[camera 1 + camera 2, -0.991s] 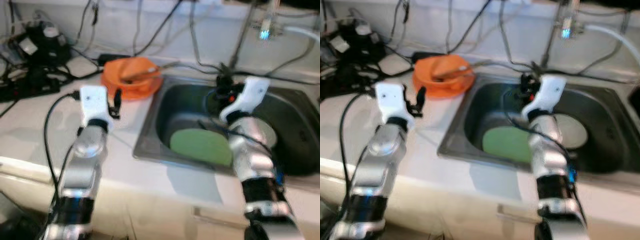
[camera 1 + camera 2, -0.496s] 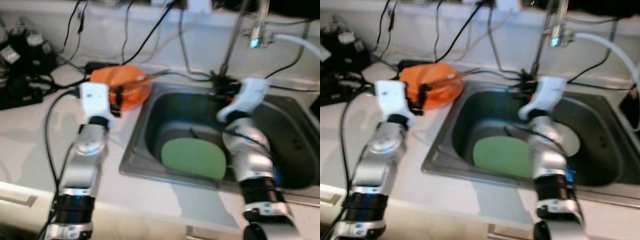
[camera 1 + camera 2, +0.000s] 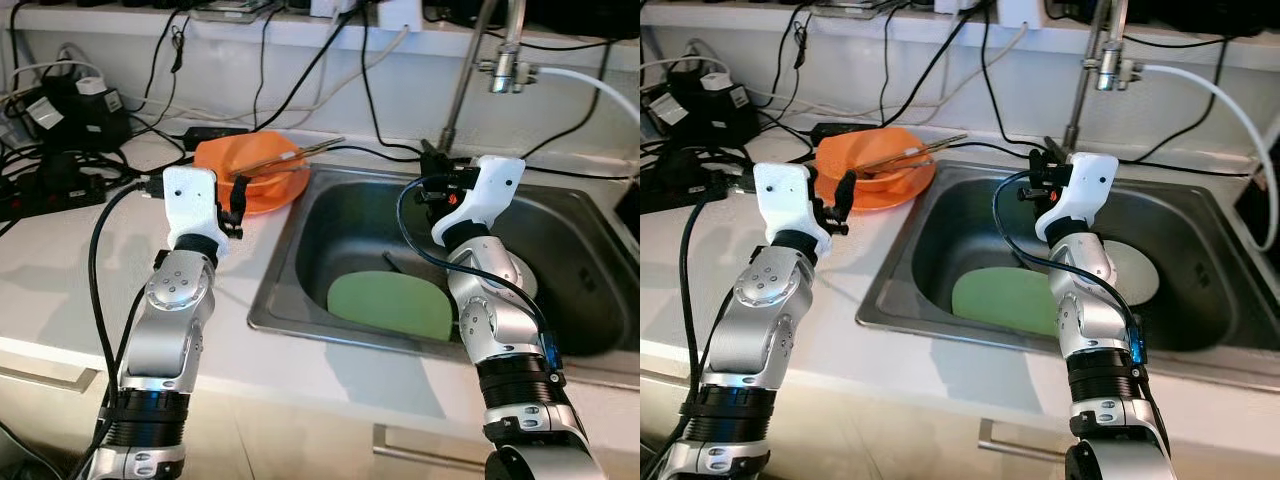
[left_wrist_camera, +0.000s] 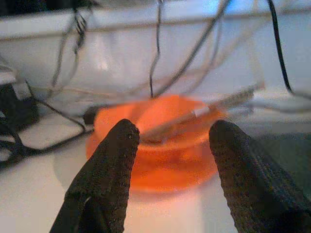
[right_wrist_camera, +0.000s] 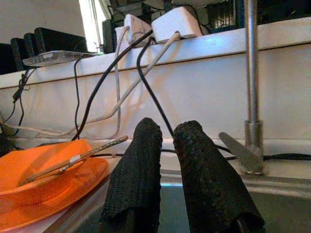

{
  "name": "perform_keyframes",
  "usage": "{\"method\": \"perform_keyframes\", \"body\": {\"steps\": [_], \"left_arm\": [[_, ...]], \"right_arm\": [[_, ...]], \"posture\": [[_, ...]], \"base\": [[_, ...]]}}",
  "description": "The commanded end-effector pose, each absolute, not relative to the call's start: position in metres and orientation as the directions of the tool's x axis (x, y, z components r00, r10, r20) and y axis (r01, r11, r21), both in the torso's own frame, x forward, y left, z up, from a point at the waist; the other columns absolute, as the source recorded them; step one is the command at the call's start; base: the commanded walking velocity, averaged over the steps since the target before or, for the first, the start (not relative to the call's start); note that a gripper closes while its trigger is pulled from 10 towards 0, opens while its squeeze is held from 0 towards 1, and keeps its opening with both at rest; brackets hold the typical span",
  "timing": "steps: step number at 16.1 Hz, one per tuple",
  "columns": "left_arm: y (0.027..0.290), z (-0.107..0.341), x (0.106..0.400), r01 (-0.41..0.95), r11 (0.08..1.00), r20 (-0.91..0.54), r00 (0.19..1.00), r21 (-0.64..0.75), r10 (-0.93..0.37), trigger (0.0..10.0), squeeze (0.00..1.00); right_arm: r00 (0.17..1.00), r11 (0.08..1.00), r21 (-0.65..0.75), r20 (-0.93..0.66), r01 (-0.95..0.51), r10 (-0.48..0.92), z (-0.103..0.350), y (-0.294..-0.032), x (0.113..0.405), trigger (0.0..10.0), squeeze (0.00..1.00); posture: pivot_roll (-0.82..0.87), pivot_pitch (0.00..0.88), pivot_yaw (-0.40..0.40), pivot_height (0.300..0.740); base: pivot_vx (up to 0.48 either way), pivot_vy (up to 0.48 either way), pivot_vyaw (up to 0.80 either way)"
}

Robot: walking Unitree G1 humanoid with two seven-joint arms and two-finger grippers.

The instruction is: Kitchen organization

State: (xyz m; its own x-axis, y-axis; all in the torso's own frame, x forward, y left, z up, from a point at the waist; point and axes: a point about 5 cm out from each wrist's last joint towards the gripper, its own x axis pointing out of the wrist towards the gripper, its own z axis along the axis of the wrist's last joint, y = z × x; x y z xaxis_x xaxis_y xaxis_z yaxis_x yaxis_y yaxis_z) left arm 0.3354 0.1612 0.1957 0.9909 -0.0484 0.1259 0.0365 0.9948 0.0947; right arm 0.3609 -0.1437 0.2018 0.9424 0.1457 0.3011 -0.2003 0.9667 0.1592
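A white table (image 3: 60,270) ran below a white wall (image 3: 400,70). Black cables (image 3: 300,60) hung at 12 o'clock, a steel tap (image 3: 505,60) at 1 o'clock.

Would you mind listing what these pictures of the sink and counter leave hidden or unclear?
- White plate in the sink: the right arm hides part of it in both eye views.
- Green plate: its right edge lies behind the same arm.
- Chopsticks on the orange bowl: blurred in the left wrist view, seen between the left gripper fingers.
- Faucet: its top is cut off by the right wrist view's edge, beyond the right gripper.
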Motion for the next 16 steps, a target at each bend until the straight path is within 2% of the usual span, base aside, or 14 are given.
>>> {"method": "perform_keyframes", "body": {"steps": [1,4,11,16], "left_arm": [[0.163,0.190,0.341,0.054,0.992,0.059,0.996,0.115,-0.061,10.0,0.00],[0.177,0.182,0.352,0.034,0.991,-0.072,0.997,0.133,-0.025,10.0,0.00],[0.183,0.185,0.378,0.102,0.976,-0.183,0.981,0.195,-0.066,10.0,0.00],[0.189,0.195,0.396,0.113,0.976,-0.226,0.972,0.188,-0.069,10.0,0.00]], "right_arm": [[0.944,0.967,0.158,0.297,-0.201,0.147,0.202,-0.144,0.361,10.0,0.00],[0.943,0.967,0.158,0.299,-0.202,0.148,0.203,-0.144,0.361,10.0,0.00],[0.945,0.969,0.156,0.296,-0.191,0.138,0.202,-0.147,0.361,10.0,0.00],[0.945,0.971,0.154,0.299,-0.183,0.131,0.203,-0.149,0.361,10.0,0.00]], "posture": [[0.09,0.011,0.012,0.740],[0.09,0.011,0.013,0.740],[0.09,0.032,0.010,0.740],[0.08,0.031,0.013,0.740]], "base": [[0.000,0.000,0.00],[0.000,0.000,0.00],[0.000,0.000,0.00],[0.000,0.000,0.00]]}}
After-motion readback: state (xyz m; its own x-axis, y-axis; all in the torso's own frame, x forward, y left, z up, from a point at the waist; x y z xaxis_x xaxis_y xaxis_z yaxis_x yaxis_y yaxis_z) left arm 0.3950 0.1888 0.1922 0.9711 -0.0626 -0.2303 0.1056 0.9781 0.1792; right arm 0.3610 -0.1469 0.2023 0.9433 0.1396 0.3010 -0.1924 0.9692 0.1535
